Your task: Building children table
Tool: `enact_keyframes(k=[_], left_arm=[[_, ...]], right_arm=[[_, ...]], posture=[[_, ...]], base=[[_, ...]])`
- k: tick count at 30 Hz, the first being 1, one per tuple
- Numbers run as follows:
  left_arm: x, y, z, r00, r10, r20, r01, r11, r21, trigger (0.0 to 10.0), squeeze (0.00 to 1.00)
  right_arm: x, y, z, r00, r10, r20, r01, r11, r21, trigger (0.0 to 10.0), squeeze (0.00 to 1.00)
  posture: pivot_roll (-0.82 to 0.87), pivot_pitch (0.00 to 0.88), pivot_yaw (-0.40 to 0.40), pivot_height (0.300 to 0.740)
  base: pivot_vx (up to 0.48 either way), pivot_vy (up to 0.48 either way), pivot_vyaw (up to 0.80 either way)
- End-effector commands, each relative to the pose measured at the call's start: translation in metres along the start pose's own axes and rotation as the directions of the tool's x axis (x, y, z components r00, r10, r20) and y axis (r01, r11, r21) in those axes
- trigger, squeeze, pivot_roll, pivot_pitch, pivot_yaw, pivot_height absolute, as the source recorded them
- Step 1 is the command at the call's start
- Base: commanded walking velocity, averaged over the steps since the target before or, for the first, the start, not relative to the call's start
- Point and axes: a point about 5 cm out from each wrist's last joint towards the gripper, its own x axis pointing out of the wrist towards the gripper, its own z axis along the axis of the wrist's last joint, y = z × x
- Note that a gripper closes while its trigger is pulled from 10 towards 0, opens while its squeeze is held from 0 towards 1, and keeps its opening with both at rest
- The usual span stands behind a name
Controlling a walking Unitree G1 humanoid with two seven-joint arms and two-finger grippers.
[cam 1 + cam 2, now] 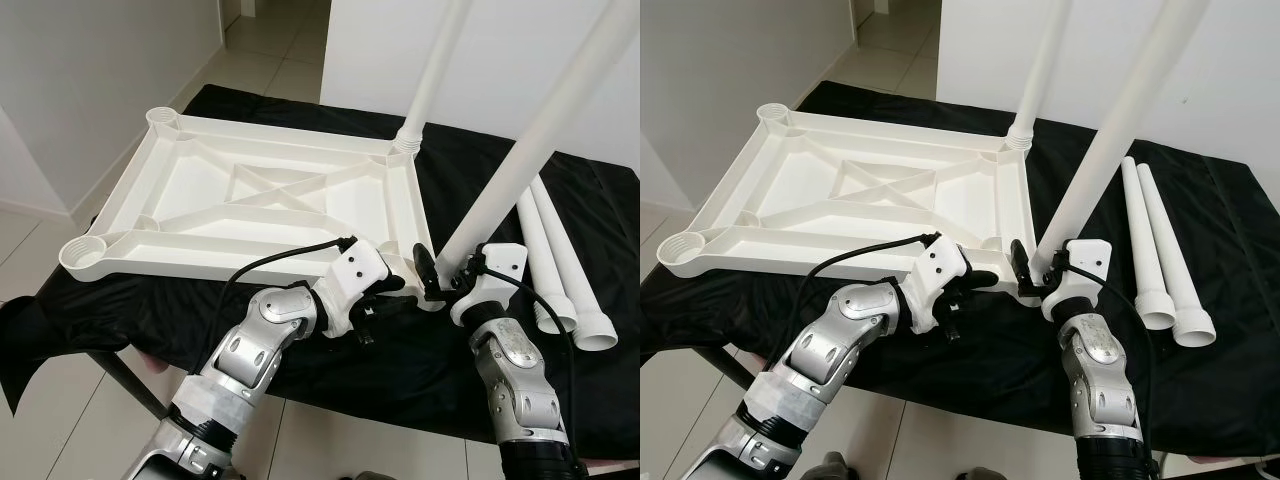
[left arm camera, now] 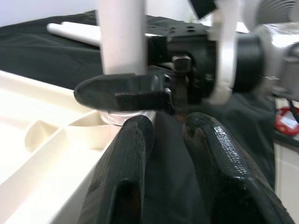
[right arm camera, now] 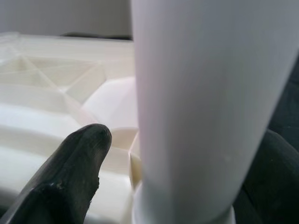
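Trouble would be the tilted leg [image 1: 520, 160] jamming crooked in the near right socket of the upturned tabletop [image 1: 250, 200]; right gripper [image 1: 447, 272] jaws stand open around its base, left gripper [image 2: 161, 140] jaws nearly closed, empty.

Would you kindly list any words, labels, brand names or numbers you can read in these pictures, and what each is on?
No readable text.
The white tabletop, the white legs and the black cloth show no print.
A red object in the left wrist view has a pale patch, too blurred to read.
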Motion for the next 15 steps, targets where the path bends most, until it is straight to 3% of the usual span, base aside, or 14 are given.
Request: enact_keyframes(k=[1, 11, 12, 15], left_arm=[[0.003, -0.001, 0.005, 1.000, 0.010, 0.008, -0.011, 1.000, 0.013, 10.0, 0.00], [0.007, -0.004, 0.002, 1.000, 0.000, 0.001, 0.000, 1.000, 0.019, 10.0, 0.00], [0.008, -0.004, 0.000, 1.000, 0.001, -0.006, -0.001, 1.000, 0.017, 10.0, 0.00], [0.008, -0.005, -0.002, 1.000, 0.001, -0.010, -0.001, 1.000, 0.016, 10.0, 0.00]], right_arm=[[0.003, -0.003, 0.001, 0.998, 0.056, 0.006, -0.056, 0.998, -0.021, 10.0, 0.00], [0.020, -0.019, -0.001, 0.981, 0.186, -0.054, -0.191, 0.973, -0.128, 10.0, 0.00], [0.023, -0.021, -0.001, 0.978, 0.199, -0.063, -0.206, 0.969, -0.136, 8.5, 0.00], [0.025, -0.022, -0.001, 0.976, 0.208, -0.070, -0.216, 0.966, -0.140, 8.5, 0.00]], posture=[[0.04, 0.000, -0.049, 0.740], [0.04, 0.000, -0.050, 0.740], [0.05, 0.000, -0.050, 0.740], [0.05, 0.000, -0.050, 0.740]], base=[[0.000, 0.000, 0.00], [0.000, 0.000, 0.00], [0.000, 0.000, 0.00], [0.000, 0.000, 0.00]])
